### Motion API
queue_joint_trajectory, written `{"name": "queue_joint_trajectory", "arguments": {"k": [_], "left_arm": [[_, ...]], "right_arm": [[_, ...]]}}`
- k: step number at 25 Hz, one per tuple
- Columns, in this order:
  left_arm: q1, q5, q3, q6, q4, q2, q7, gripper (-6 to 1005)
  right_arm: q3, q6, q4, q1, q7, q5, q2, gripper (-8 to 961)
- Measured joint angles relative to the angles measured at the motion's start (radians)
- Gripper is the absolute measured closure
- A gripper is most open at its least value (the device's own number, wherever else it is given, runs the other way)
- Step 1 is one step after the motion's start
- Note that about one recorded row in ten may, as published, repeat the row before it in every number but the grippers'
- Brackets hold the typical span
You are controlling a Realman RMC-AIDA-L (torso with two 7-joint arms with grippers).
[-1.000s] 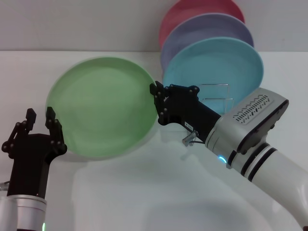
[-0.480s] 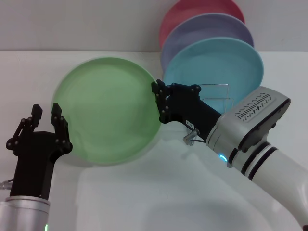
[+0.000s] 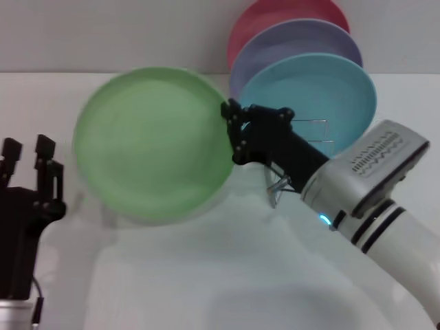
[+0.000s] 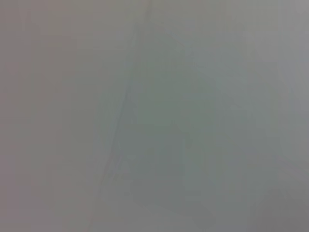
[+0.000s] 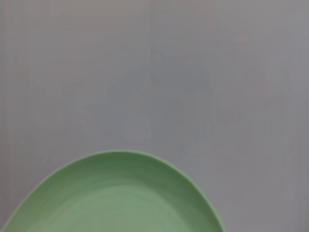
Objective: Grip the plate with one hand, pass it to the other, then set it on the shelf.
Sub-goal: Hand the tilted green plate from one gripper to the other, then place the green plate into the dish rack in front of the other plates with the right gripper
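Observation:
The large light green plate (image 3: 155, 144) hangs tilted above the white table, facing me. My right gripper (image 3: 234, 132) is shut on its right rim. Its lower part also fills the bottom of the right wrist view as the green plate (image 5: 116, 198). My left gripper (image 3: 27, 157) stands open at the far left, a short gap away from the plate's left rim and touching nothing. The silver wire shelf (image 3: 311, 130) stands behind the right gripper, mostly hidden by the arm and the plates in it. The left wrist view shows only a blank pale surface.
A turquoise plate (image 3: 323, 93), a lavender plate (image 3: 302, 38) and a pink plate (image 3: 275, 14) stand upright in the shelf at the back right. The right arm's silver forearm (image 3: 371, 185) crosses the table's right side.
The left gripper has drawn back to the left, off the plate's left rim. The plate has risen a little with the right gripper holding it.

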Motion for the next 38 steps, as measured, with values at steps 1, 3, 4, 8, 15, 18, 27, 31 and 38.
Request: {"name": "queue_joint_trajectory", "arguments": {"k": [1, 3, 4, 8, 15, 18, 27, 31, 38], "left_arm": [[-0.005, 0.024, -0.002, 0.040, -0.051, -0.001, -0.060, 578], [-0.009, 0.033, -0.003, 0.060, -0.074, -0.001, -0.087, 537], [-0.012, 0.040, -0.003, 0.078, -0.093, -0.002, -0.109, 516], [-0.027, 0.062, -0.007, 0.135, -0.154, -0.001, -0.219, 405], [-0.053, 0.069, -0.021, 0.160, -0.233, 0.000, -0.402, 254], [-0.054, 0.070, -0.025, 0.161, -0.237, 0.000, -0.426, 219], [-0.063, 0.070, -0.027, 0.153, -0.243, 0.001, -0.457, 160], [-0.075, 0.070, -0.028, 0.153, -0.243, 0.004, -0.467, 160], [-0.083, 0.072, -0.027, 0.149, -0.241, 0.005, -0.467, 160]], "right_arm": [[0.009, -0.053, -0.005, -0.015, -0.025, 0.000, 0.000, 931], [0.014, -0.087, -0.007, -0.025, -0.041, 0.000, -0.001, 931], [0.019, -0.116, -0.009, -0.034, -0.054, 0.000, -0.001, 931], [0.053, -0.264, -0.018, -0.079, -0.102, 0.002, -0.005, 931], [0.121, -0.512, -0.080, -0.134, -0.184, 0.003, -0.008, 930], [0.129, -0.591, -0.104, -0.155, -0.216, 0.003, -0.008, 930], [0.126, -0.798, -0.224, -0.171, -0.355, 0.051, -0.008, 930], [0.135, -0.859, -0.326, -0.137, -0.400, 0.052, -0.012, 931], [0.145, -0.933, -0.469, -0.062, -0.391, 0.052, -0.016, 930]]}}
